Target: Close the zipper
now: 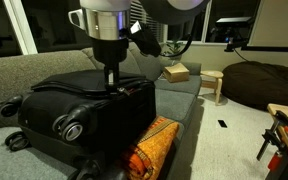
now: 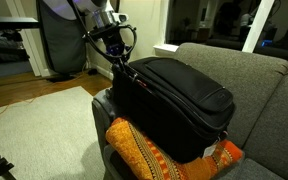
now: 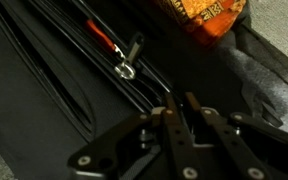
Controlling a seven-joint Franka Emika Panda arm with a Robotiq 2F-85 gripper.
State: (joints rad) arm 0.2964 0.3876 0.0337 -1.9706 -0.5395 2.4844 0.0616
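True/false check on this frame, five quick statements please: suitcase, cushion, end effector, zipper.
1. The suitcase lies on a grey couch. True.
2. The orange cushion sits on top of the suitcase. False: it lies on the couch beside the suitcase.
3. The end effector is down at the suitcase's top face. True.
4. The end effector grips the silver zipper pull. False: in the wrist view the zipper pull lies apart from the fingertips.
5. A tan box sits on the couch beyond the suitcase. True.
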